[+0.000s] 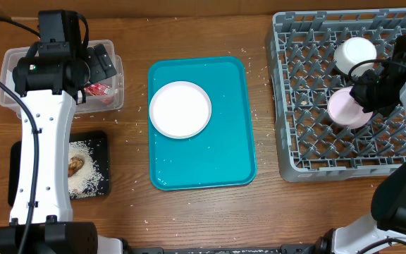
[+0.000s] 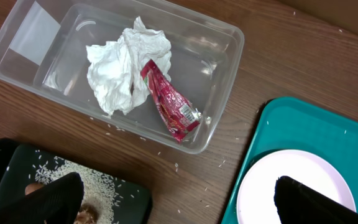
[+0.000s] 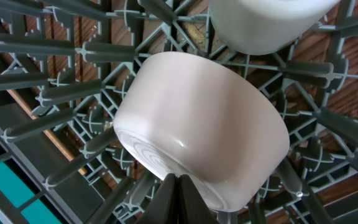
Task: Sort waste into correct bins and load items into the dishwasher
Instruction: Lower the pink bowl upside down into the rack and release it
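Note:
The clear tub (image 1: 9,67) holds the crumpled white napkin (image 2: 120,68) and the red foil wrapper (image 2: 169,106). My left gripper (image 2: 176,193) is open and empty, above the tub. The black tray carries rice and the brown lump (image 1: 75,166). The white plate (image 1: 180,109) lies on the teal tray. The pink bowl (image 3: 197,124) rests upside down on the grey dish rack (image 1: 291,106), beside the white cup (image 1: 354,53). My right gripper (image 3: 178,180) is shut, its tips against the bowl's side. No carrot stick or green bowl shows.
The teal tray (image 1: 210,159) sits mid-table between the bins and the rack. Loose rice grains lie on the wood around it. The left arm's white link covers part of the black tray from above. The rack's upright pegs (image 3: 61,93) surround the pink bowl.

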`<state>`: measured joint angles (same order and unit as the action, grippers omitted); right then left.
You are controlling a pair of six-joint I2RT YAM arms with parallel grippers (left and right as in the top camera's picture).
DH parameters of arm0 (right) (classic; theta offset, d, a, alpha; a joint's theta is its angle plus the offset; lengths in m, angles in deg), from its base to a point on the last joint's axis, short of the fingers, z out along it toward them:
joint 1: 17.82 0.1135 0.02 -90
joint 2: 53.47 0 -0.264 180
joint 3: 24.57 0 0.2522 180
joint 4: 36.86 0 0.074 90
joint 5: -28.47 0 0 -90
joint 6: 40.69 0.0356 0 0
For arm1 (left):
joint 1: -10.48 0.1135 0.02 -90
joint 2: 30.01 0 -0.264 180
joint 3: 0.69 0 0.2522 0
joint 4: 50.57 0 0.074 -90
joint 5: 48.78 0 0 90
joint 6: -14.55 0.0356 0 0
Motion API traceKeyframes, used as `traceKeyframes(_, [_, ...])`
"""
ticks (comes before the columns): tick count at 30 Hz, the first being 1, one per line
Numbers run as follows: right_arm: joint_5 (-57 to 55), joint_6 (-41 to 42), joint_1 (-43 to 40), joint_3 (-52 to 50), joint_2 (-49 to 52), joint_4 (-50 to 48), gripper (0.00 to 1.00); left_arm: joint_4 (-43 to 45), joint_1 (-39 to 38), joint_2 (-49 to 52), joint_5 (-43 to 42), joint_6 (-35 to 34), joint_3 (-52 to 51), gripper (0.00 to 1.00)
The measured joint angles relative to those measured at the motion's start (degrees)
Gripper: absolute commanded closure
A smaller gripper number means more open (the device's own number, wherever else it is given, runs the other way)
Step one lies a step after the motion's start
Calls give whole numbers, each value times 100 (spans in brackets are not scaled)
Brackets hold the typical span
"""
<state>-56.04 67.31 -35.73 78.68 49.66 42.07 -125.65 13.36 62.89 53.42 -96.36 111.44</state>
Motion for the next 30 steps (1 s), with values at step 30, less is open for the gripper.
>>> traceKeyframes(30, [-675,-7,-422,9,149,-151,96,0,0,0,0,2,0,0])
